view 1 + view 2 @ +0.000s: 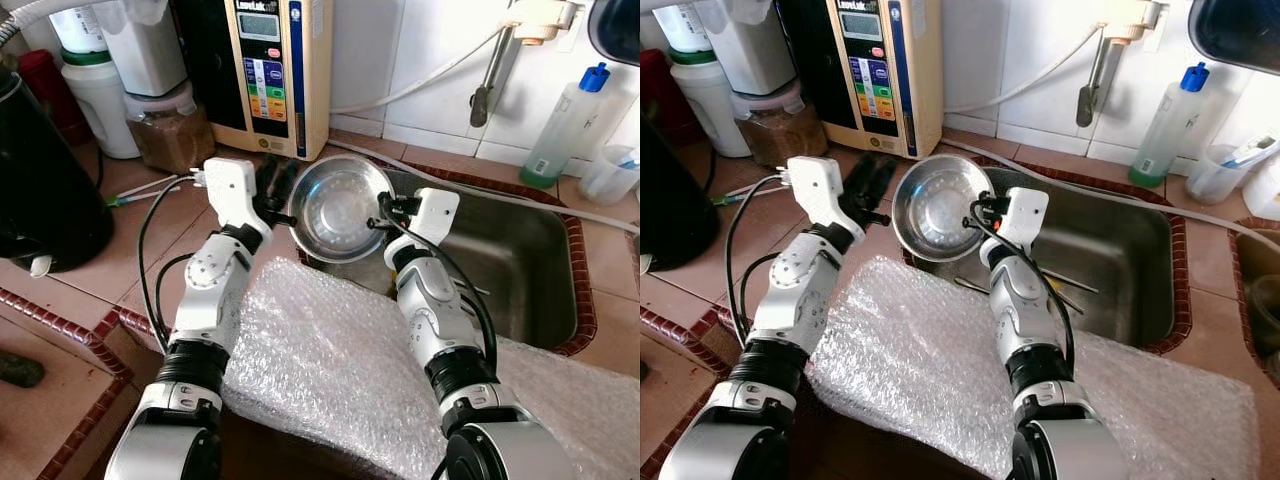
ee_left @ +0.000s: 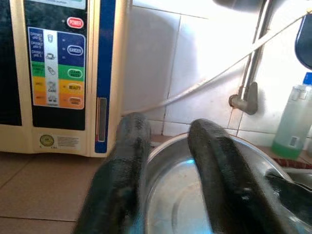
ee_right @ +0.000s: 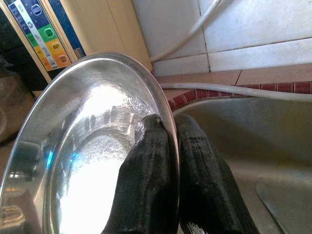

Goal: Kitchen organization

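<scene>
On the far left of the head views a big black pot [image 1: 40, 190] stands on the brown tiled counter [image 1: 130, 260], but its top and left side are cut off. Behind it are a white jug [image 1: 100, 105] and a jar of brown stuff [image 1: 165, 125], and next to those a cream water machine [image 1: 265, 70] stands against the wall. The left wrist view shows the machine's coloured buttons up close, which look too small to read from the head. The left gripper [image 1: 275, 190] is just beside the left rim of the shiny metal bowl [image 1: 340, 205]. Its two black fingers [image 2: 122, 180] are spread apart and hold nothing, with the bowl's rim sitting between them in the left wrist view. The bowl is tipped up at the far left corner of the sink [image 1: 530, 270]. The right gripper [image 1: 385, 212] pinches the bowl's right rim. The right wrist view shows this best, with one finger [image 3: 146, 180] inside the bowl and one outside. Bubble wrap [image 1: 330, 370] lies under both arms and hides the counter edge there. A few long metal things [image 1: 1070, 285] lie in the sink, too small to name. On the far right stands a clear bottle with a blue cap [image 1: 565, 125].
</scene>
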Controlling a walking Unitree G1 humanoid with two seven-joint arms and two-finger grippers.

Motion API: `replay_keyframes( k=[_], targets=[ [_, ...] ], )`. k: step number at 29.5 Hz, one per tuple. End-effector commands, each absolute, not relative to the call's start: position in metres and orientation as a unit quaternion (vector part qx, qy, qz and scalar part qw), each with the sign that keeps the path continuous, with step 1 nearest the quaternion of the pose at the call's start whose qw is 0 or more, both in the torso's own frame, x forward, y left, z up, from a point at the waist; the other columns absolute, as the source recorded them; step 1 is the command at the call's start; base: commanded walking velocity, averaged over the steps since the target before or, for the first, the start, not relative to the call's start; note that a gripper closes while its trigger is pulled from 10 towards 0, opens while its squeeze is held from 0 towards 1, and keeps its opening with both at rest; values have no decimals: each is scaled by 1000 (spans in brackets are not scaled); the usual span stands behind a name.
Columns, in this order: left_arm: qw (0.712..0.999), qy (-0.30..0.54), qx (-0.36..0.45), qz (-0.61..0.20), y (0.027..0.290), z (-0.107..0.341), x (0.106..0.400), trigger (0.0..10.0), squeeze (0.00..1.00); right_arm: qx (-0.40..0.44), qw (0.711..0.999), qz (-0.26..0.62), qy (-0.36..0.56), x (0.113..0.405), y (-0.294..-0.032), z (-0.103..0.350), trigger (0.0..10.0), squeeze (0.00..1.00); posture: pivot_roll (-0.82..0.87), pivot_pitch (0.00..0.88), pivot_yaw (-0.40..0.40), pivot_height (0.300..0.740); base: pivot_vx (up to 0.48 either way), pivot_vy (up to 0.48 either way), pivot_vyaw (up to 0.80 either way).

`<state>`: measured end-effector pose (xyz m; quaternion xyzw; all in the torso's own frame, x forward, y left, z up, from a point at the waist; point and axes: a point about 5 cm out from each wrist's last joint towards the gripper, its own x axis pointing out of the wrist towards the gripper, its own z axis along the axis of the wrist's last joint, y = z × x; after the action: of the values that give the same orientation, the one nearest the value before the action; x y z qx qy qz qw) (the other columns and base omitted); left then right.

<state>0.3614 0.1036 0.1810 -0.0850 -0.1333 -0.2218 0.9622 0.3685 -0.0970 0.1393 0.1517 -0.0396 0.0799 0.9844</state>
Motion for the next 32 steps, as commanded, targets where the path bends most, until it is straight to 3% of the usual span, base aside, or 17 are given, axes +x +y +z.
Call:
replay_keyframes(
  k=[1, 9, 20, 26, 32],
  targets=[
    [964, -130, -75, -219, 106, 183, 363, 10000, 1000, 154, 984, 79, -35, 368, -96, 137, 0, 0, 142, 0, 37, 740, 0, 0, 0],
    [961, -110, -32, -250, 103, 177, 358, 10000, 1000, 130, 991, 36, -24, 370, -108, 133, 0, 0, 144, 0, 39, 740, 0, 0, 0],
    [942, -50, -3, -331, 104, 143, 331, 10000, 1000, 65, 994, -84, -13, 371, -153, 125, 0, 0, 149, 0, 40, 740, 0, 0, 0],
    [934, -24, 29, -354, 106, 132, 323, 10000, 1000, 10, 984, -173, 39, 363, -185, 105, 0, 0, 150, 0, 38, 740, 0, 0, 0],
    [928, -10, 46, -369, 103, 130, 321, 10000, 1000, 16, 980, -180, 86, 359, -185, 90, 0, 0, 151, 0, 37, 740, 0, 0, 0]
  ],
)
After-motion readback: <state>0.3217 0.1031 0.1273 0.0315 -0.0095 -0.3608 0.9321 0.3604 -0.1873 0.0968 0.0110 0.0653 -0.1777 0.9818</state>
